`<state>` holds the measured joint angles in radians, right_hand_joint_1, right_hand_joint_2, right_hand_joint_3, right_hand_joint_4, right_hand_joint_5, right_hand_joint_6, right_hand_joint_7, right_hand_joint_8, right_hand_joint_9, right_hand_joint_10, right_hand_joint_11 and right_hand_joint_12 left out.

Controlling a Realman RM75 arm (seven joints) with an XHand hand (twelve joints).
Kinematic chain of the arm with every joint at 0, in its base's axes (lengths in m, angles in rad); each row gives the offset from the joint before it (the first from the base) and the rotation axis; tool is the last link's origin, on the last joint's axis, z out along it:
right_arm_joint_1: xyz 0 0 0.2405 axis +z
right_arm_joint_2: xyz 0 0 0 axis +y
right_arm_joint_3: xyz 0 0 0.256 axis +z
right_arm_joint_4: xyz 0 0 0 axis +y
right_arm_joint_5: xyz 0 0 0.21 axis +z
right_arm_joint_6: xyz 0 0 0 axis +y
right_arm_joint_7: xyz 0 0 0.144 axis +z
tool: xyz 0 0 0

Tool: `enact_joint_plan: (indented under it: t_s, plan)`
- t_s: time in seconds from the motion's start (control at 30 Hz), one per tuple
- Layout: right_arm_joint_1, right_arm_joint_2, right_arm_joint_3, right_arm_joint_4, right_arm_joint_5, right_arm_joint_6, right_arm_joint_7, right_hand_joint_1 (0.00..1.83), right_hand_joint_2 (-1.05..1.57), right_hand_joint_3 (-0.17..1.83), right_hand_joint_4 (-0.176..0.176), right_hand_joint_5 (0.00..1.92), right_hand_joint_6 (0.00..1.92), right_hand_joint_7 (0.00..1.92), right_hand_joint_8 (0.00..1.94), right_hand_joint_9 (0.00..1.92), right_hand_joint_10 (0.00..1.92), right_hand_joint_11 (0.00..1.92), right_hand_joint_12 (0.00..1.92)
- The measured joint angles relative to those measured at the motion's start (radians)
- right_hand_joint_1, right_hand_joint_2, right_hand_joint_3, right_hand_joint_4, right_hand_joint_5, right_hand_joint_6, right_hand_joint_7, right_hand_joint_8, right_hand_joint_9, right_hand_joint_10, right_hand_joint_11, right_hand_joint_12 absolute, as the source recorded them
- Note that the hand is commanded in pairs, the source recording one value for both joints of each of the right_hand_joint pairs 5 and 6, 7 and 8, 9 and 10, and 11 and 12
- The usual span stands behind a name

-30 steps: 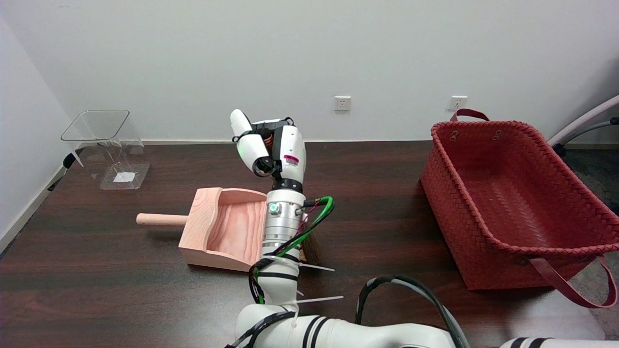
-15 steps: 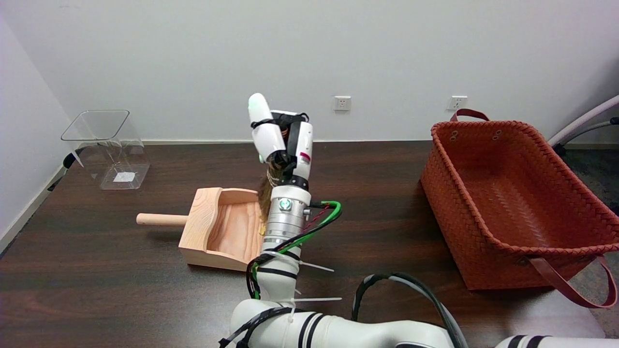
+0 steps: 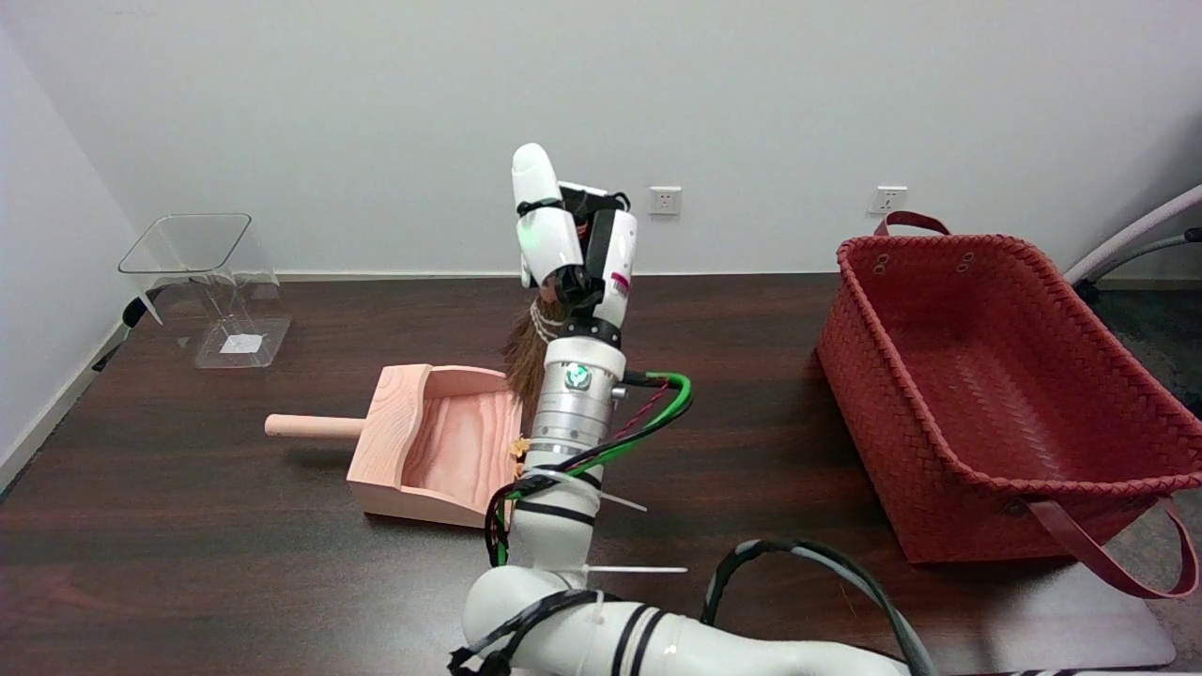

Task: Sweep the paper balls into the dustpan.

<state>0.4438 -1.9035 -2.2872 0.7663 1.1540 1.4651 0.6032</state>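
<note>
A: Where's everything on the table (image 3: 188, 526)?

B: Dustpan (image 3: 432, 446) left of centre, handle pointing left, open mouth facing right. Right arm (image 3: 568, 441) comes up from the near edge, directly in front of the pan's mouth and hiding part of it.

A: Hand?

B: Right hand (image 3: 573, 249) is above and behind the pan's far right corner. Brush (image 3: 526, 352) hangs under it, bristles down at that corner.

A: The rest?

B: Basket (image 3: 995, 394) far right, well apart from the pan. Clear container (image 3: 211, 286) at the back left corner, near the wall. Paper balls: can't tell, something small at the pan's mouth beside the arm.
</note>
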Motion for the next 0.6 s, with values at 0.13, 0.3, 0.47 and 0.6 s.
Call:
enact_joint_plan:
  t_s: [0.13,0.3,0.47,0.6]
  plan:
    - [-0.042,0.036,-0.001,0.113,-0.009,-0.052,-0.111,0.75,1.57,0.05,0.0,1.92,1.92,1.92,1.92,1.92,1.92,1.92,1.92]
    - [-0.095,0.085,-0.002,0.224,-0.024,-0.109,-0.244,0.79,1.57,0.16,0.0,1.92,1.92,1.92,1.92,1.92,1.92,1.92,1.92]
    - [-0.134,0.125,-0.002,0.294,-0.039,-0.143,-0.357,0.81,1.57,0.23,0.0,1.92,1.92,1.92,1.92,1.92,1.92,1.92,1.92]
    - [-0.163,0.153,-0.002,0.331,-0.048,-0.163,-0.433,0.82,1.57,0.28,0.0,1.92,1.92,1.92,1.92,1.92,1.92,1.92,1.92]
